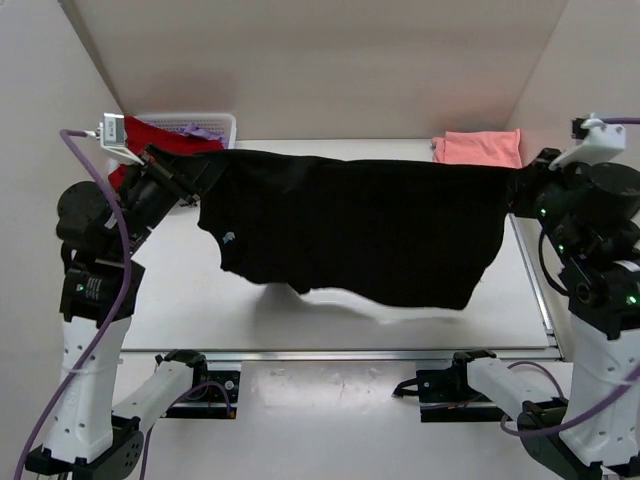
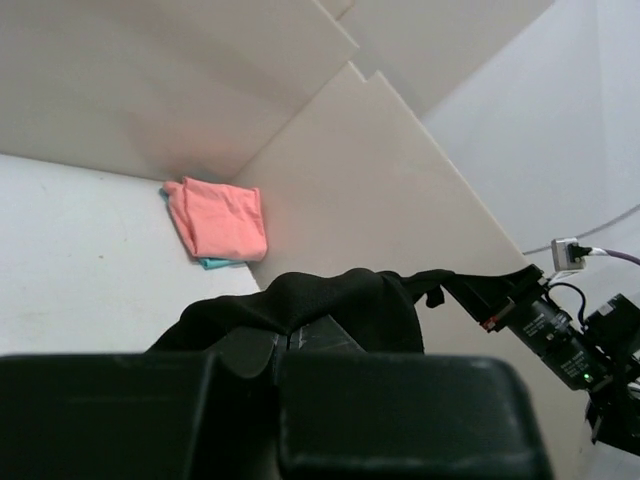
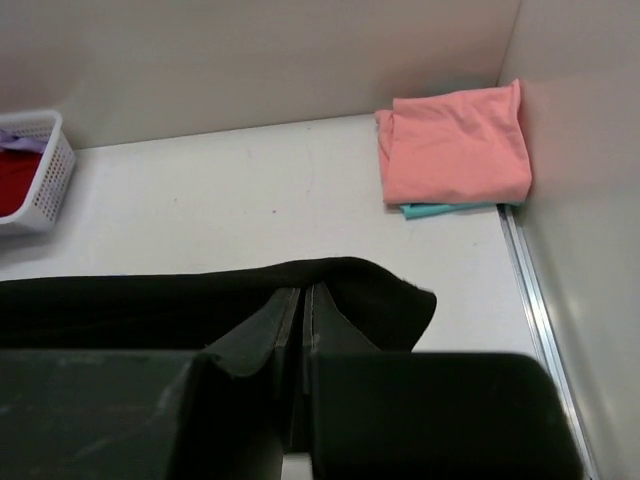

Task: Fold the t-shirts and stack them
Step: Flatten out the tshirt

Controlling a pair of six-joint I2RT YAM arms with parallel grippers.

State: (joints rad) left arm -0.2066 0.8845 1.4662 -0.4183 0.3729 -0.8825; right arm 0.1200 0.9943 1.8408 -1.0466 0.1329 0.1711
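A black t-shirt (image 1: 360, 230) with a small light-blue label (image 1: 231, 238) hangs stretched in the air between my two grippers, its lower edge just above the table. My left gripper (image 1: 200, 172) is shut on its left end (image 2: 330, 300). My right gripper (image 1: 512, 190) is shut on its right end (image 3: 330, 290). A folded salmon-pink t-shirt (image 1: 478, 148) lies at the back right corner; it also shows in the left wrist view (image 2: 220, 218) and the right wrist view (image 3: 455, 145). A red t-shirt (image 1: 155, 135) lies in the basket at the back left.
A white slatted basket (image 1: 215, 126) stands at the back left by the wall, also in the right wrist view (image 3: 45, 170), with a purple cloth (image 1: 198, 131) in it. A teal cloth (image 3: 440, 210) lies under the pink shirt. White walls enclose three sides.
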